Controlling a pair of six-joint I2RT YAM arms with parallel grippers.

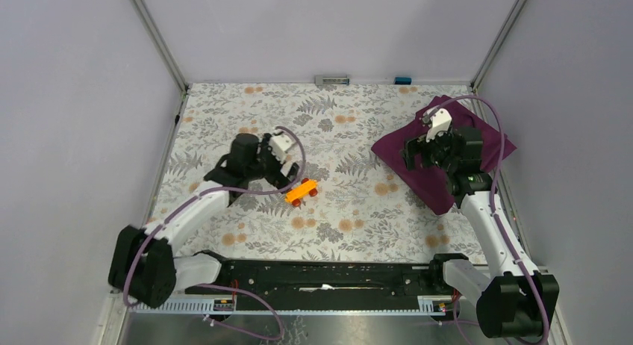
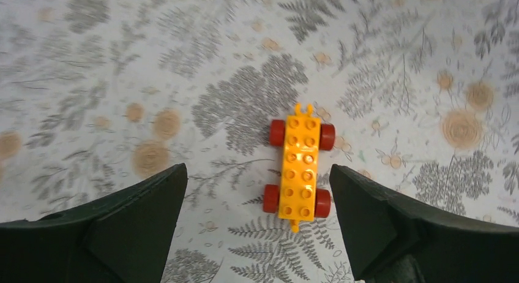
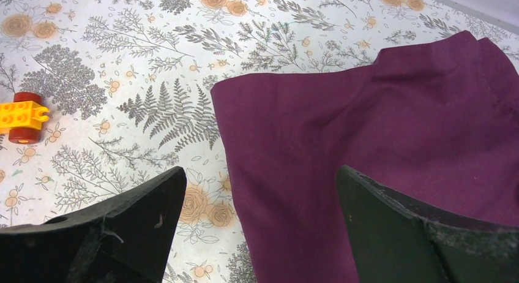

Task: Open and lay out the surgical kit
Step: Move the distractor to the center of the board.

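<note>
The dark purple cloth wrap (image 1: 418,162) lies folded shut at the right of the table, and fills the right of the right wrist view (image 3: 379,148). The tray, tweezers, forceps and packets are hidden. My right gripper (image 1: 427,152) hovers open over the wrap's left part; in its wrist view (image 3: 257,191) the wrap's left edge lies between its fingers. My left gripper (image 1: 287,173) is open and empty above the table at centre left; in its wrist view (image 2: 257,191) the fingers are wide apart.
A small orange toy car (image 1: 301,191) with red wheels sits on the floral tablecloth just right of my left gripper; it shows between the left fingers (image 2: 299,166) and at the left edge of the right wrist view (image 3: 21,116). Walls enclose the table.
</note>
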